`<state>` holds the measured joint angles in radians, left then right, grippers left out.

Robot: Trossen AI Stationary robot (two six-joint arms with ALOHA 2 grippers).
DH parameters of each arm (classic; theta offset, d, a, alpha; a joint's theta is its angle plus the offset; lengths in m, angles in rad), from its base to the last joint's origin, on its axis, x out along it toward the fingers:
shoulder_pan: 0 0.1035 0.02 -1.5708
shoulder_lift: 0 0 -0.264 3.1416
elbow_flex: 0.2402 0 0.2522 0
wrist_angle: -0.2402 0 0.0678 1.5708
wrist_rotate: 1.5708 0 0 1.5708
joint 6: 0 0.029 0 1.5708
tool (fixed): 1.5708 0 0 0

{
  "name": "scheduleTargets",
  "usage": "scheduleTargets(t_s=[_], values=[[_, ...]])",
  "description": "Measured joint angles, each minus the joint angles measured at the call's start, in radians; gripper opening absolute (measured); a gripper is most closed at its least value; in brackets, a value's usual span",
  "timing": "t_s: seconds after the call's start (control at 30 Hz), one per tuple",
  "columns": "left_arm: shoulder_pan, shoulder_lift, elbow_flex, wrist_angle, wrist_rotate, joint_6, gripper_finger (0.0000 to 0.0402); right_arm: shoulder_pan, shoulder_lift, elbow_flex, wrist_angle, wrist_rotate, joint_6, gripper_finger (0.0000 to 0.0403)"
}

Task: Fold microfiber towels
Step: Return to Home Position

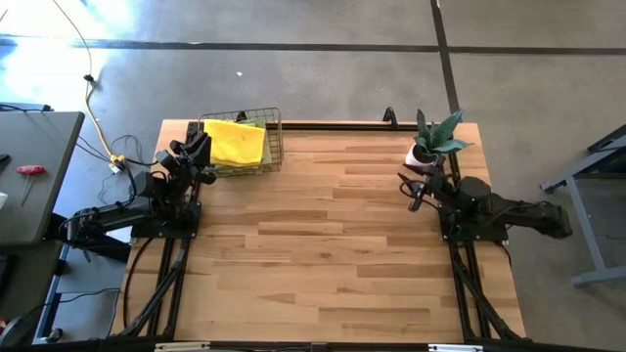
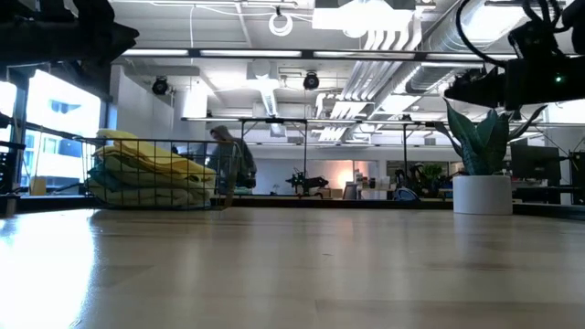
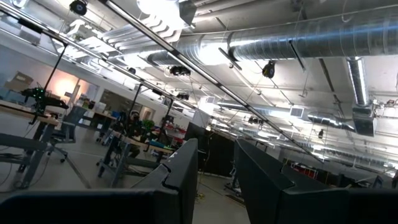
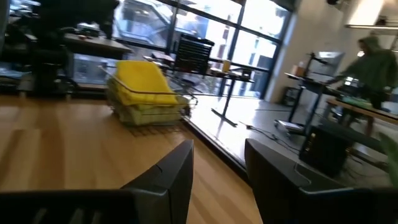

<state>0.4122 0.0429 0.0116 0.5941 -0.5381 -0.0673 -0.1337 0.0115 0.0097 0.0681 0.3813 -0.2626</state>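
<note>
Towels lie stacked in the wire basket at the counter's far left corner, yellow uppermost, just beside the left claw. The right claw sits well apart by the potted plant. From counter height the stack fills that basket. Left wrist: fingers parted, empty, aimed at the ceiling. Right wrist: fingers parted, empty, facing the basket across the boards.

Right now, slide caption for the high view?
Folded towels, yellow on top, in the wire basket; left claw beside it, right claw by the potted plant.
</note>
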Motion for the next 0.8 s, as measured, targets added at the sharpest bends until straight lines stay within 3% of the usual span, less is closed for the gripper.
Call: scheduleTargets(t_s=[0.5,0.8], values=[[0.005,0.000,0.000,0.000,0.002,0.000,0.0095,-0.236,-0.001,0.000,0.001,0.000,0.000,0.0138],[0.048,0.000,0.000,0.000,0.002,0.000,0.0095,-0.287,-0.001,-0.001,0.001,0.000,0.000,0.0138]])
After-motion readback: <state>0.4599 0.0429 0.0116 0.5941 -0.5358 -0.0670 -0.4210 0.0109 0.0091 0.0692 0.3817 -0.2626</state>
